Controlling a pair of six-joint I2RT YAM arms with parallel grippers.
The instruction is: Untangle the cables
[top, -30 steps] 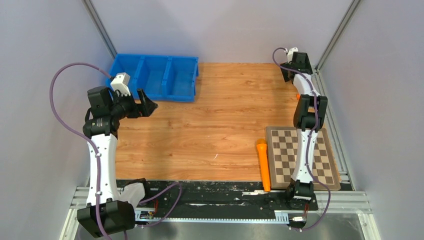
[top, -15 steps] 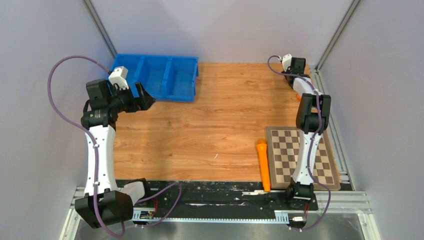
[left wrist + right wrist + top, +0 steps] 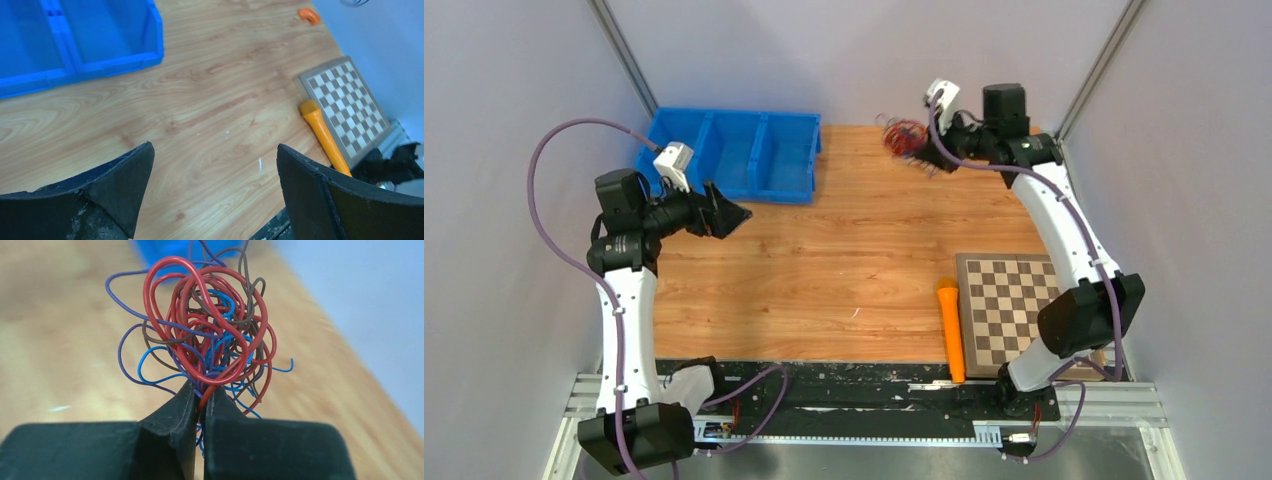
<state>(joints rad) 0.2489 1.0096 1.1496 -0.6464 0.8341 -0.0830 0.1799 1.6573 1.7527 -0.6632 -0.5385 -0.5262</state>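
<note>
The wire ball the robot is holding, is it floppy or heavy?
Probably springy, not limp: the cables are thin loops standing out in a loose ball. Likely very light: the right end effector holds the whole clump by a few pinched strands.

The table's [image 3: 854, 250] middle is open; blue bin [image 3: 769, 188] stands far left, chessboard [image 3: 999, 300] and orange handle [image 3: 950, 330] near right.

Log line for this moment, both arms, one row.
right pincer: shut on cable tangle | left pincer: open, empty, near blue bin | status: one knotted clump, no wire separated yet
</note>
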